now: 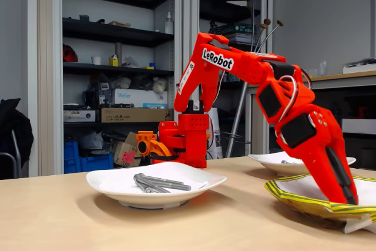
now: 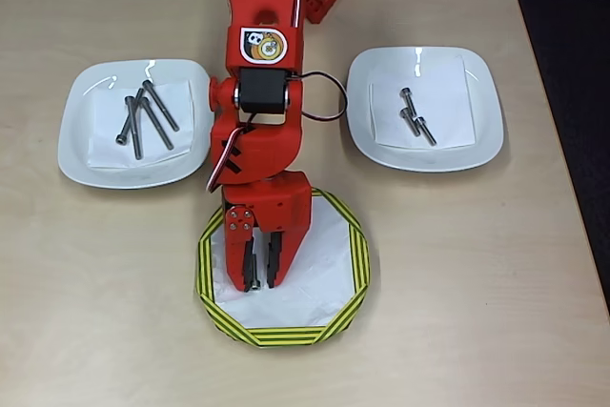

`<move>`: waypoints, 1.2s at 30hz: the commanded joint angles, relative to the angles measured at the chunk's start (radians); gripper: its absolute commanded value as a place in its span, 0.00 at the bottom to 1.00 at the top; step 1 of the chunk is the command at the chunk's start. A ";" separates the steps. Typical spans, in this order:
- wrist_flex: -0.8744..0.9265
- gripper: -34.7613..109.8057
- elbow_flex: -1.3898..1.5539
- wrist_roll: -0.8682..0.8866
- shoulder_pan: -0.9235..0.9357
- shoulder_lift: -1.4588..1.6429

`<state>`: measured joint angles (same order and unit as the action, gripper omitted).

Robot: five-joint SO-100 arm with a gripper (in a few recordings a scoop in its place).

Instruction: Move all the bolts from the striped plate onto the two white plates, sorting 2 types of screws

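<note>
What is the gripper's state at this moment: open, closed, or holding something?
Gripper: lowered over the striped plate, jaws nearly together; whether they hold a bolt cannot be told.

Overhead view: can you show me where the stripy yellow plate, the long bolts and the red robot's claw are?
Yellow paper plate with dark green stripes [image 2: 355, 253], overhead view, on its right rim.
Long grey metal bolts [image 2: 143, 121], overhead view, mid-shaft, on the left white plate.
Red two-finger gripper [image 2: 262, 283], overhead view, midway between the fingertips.
</note>
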<state>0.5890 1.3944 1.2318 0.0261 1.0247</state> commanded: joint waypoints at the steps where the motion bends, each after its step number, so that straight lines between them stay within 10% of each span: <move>1: -0.034 0.31 0.025 0.009 0.031 0.014; 15: 0.028 0.24 -0.002 -0.017 0.038 0.014; 36: 0.698 0.24 -0.299 0.037 -0.146 0.296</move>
<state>1.2517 1.0523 1.1888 -0.0476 1.1781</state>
